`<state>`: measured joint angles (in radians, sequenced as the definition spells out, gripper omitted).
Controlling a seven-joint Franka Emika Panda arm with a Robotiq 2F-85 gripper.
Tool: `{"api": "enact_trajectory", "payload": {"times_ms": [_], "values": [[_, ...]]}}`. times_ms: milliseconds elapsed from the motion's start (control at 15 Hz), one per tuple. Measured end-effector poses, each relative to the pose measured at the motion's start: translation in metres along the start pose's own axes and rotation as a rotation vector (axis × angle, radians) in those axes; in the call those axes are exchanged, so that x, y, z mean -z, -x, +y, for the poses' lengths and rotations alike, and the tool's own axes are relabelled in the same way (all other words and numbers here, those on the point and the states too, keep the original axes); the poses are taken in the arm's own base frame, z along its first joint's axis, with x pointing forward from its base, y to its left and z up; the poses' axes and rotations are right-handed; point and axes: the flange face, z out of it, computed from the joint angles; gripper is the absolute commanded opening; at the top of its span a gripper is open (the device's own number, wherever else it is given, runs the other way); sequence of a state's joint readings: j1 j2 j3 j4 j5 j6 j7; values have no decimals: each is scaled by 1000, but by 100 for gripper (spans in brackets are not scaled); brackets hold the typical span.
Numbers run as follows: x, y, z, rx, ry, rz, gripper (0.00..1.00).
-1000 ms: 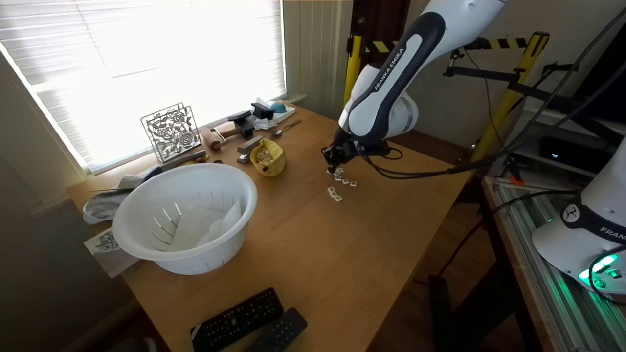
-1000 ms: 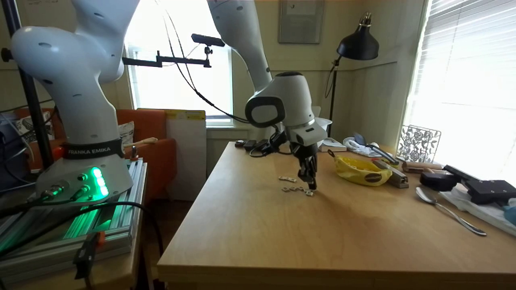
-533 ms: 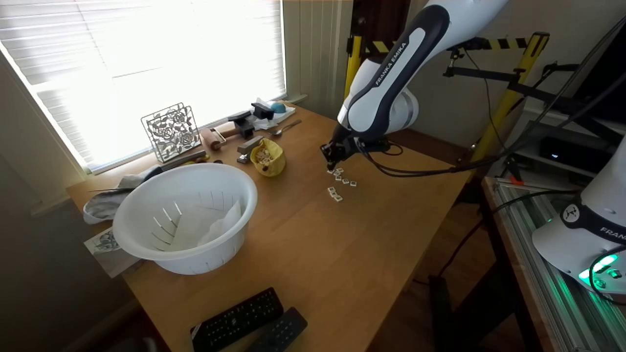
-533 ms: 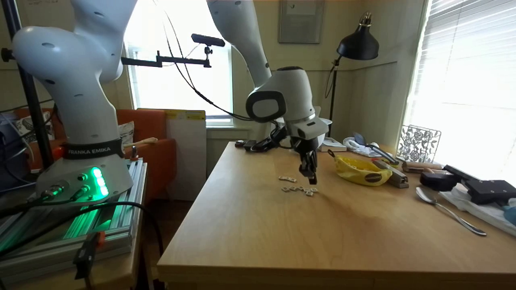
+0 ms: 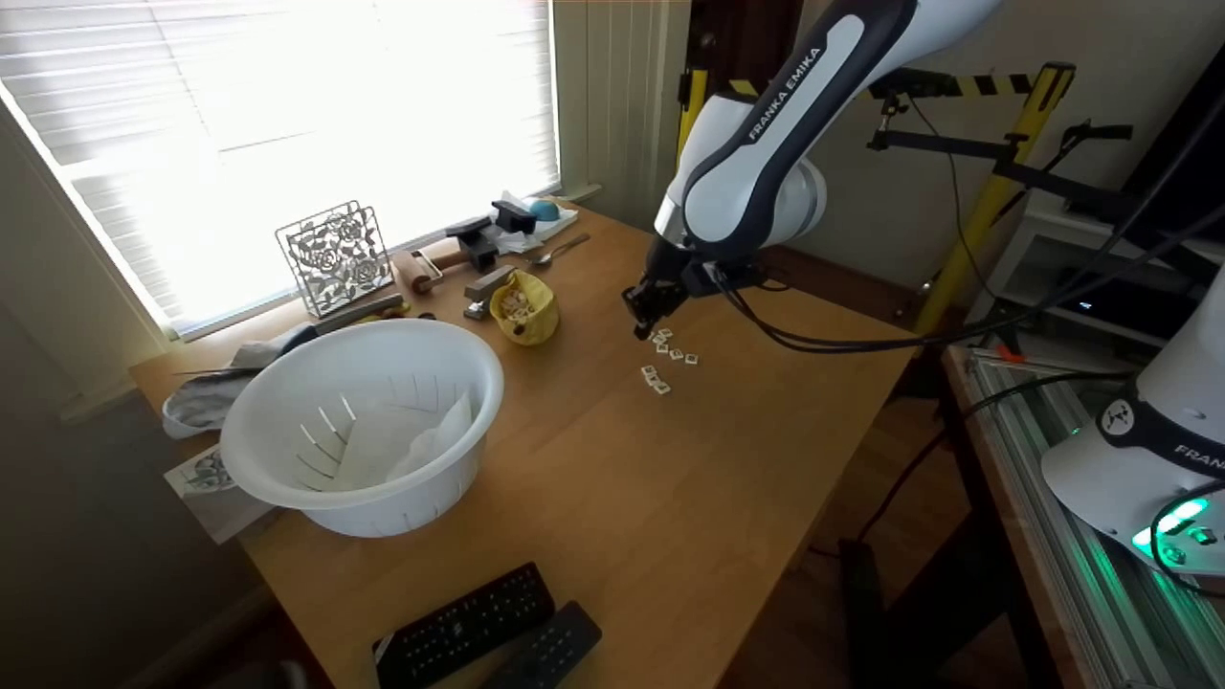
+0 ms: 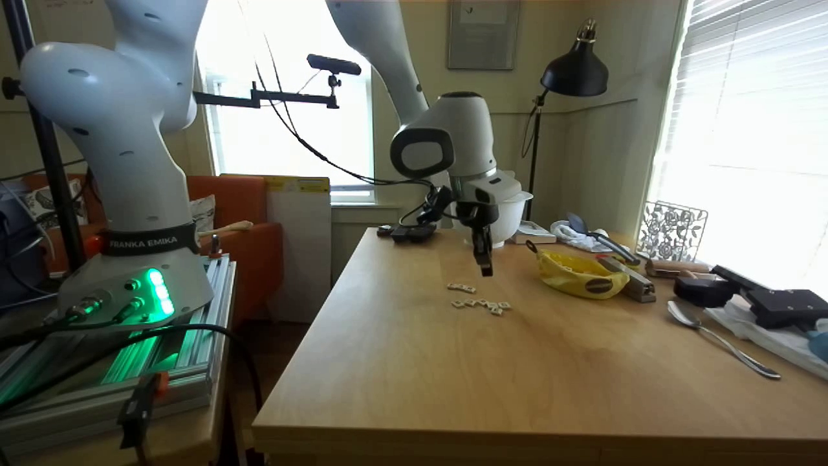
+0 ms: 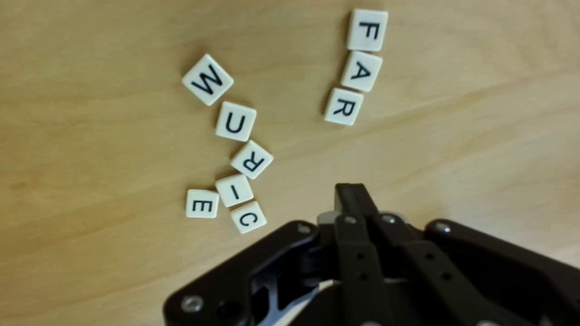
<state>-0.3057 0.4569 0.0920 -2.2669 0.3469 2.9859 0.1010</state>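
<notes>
Both fingers (image 7: 351,201) of the gripper (image 7: 360,198) are pressed together, empty, and have just been raised clear, so all nine letter tiles (image 7: 235,121) are left untouched and unshifted on the table (image 6: 401,369); farther off, a yellow pouch (image 6: 569,277) is seen.

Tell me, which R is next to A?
The wrist view's right-hand R tile, beside the A tile; the other R tile lies between U and I.

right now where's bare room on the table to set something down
Free: the table between the white basin, the remotes and the letter tiles; also, in an exterior view, from tiles and spoon to the near edge.
Crowded: along the window, with yellow pouch, wooden roller and metal rack. The shut fingers hang near the tiles.
</notes>
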Motion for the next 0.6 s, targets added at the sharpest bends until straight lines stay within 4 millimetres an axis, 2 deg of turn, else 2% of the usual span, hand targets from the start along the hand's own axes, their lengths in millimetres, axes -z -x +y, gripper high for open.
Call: {"api": "enact_trajectory", "payload": {"times_ms": [267, 333, 600], "values": [[9, 11, -14, 158, -14, -33, 0], [11, 14, -16, 200, -16, -42, 19], [18, 23, -25, 358, -27, -63, 47]]}}
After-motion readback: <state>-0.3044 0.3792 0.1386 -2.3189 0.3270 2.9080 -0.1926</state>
